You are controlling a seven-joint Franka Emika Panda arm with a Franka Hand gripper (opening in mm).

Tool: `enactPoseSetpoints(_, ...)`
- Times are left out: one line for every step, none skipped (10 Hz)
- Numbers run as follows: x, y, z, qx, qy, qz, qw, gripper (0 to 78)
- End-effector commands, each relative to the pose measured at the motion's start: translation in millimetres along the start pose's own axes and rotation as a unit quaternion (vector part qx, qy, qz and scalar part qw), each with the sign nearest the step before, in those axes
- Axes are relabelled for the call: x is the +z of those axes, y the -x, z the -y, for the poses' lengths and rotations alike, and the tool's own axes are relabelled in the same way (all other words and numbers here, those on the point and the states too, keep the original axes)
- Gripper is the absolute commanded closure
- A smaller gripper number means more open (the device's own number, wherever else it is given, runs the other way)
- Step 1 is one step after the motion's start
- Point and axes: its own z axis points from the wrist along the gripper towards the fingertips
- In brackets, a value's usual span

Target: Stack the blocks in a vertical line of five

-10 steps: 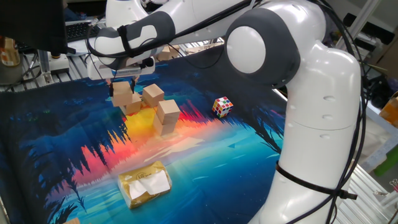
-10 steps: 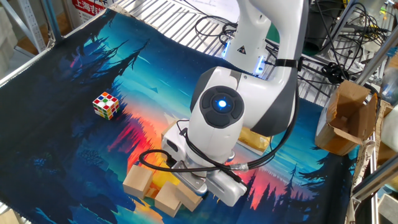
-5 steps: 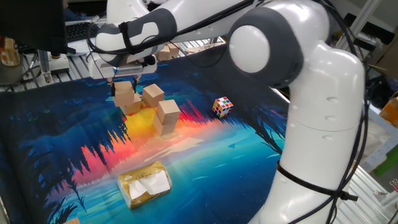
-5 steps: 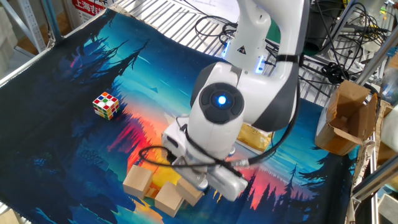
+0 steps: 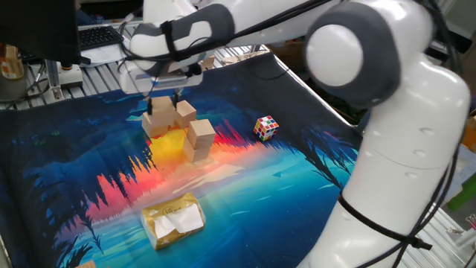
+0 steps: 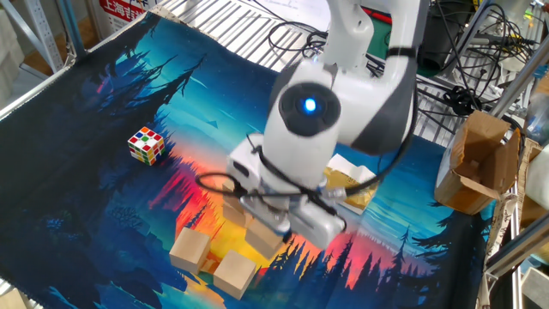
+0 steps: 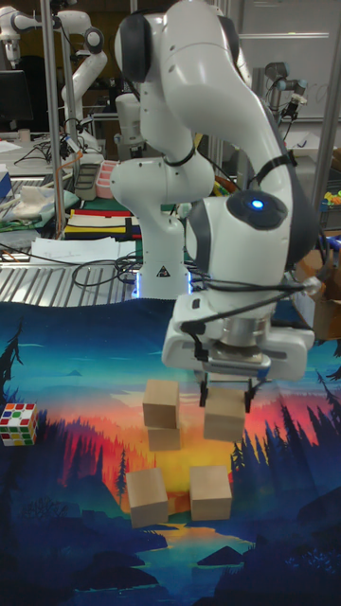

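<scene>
My gripper (image 7: 227, 402) is shut on a tan wooden block (image 7: 225, 415), held a little above the mat. To its left in the tall view stands a stack of two blocks (image 7: 162, 414). Two single blocks (image 7: 147, 496) (image 7: 210, 491) lie on the mat in front. In one fixed view the gripper (image 5: 164, 106) holds the block (image 5: 158, 123) left of the two-high stack (image 5: 201, 140), with a single block (image 5: 184, 112) behind. In the other fixed view the held block (image 6: 262, 239) shows under the arm, near two loose blocks (image 6: 190, 249) (image 6: 236, 275); the stack is partly hidden.
A multicoloured puzzle cube (image 5: 266, 127) (image 7: 19, 422) sits apart from the blocks. A yellowish wrapped packet (image 5: 173, 219) lies near the mat's front edge. A cardboard box (image 6: 480, 163) stands beside the table, and metal racking borders the mat.
The gripper has carried its block up off the block it stood over and sideways, towards the two-high stack. The other blocks have not moved.
</scene>
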Motion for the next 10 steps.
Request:
enactPoseSetpoints(-17.1, -10.8, 18.0, -0.008, 0.002, -0.003, 1.0000, 76.4)
enactPoseSetpoints(-22.1, -15.8, 25.4, -0.010, 0.002, -0.003, 0.9999, 76.4)
enactPoseSetpoints(-23.8, -17.8, 28.4, -0.010, 0.003, -0.002, 0.9999, 76.4)
enactPoseSetpoints(-27.5, -21.3, 34.6, -0.011, 0.005, -0.003, 0.9999, 76.4)
enactPoseSetpoints(-29.7, -23.2, 38.2, -0.013, 0.005, -0.003, 0.9999, 76.4)
enactPoseSetpoints(-30.5, -24.1, 39.7, -0.013, 0.004, -0.003, 0.9999, 76.4)
enactPoseSetpoints(-31.3, -27.4, 43.5, -0.014, 0.005, -0.003, 0.9999, 76.4)
enactPoseSetpoints(-30.1, -30.6, 45.5, -0.014, 0.005, -0.002, 0.9999, 76.4)
enactPoseSetpoints(-28.9, -32.6, 47.1, -0.014, 0.007, -0.002, 0.9999, 76.4)
enactPoseSetpoints(-27.1, -35.2, 51.0, -0.015, 0.012, -0.002, 0.9998, 76.4)
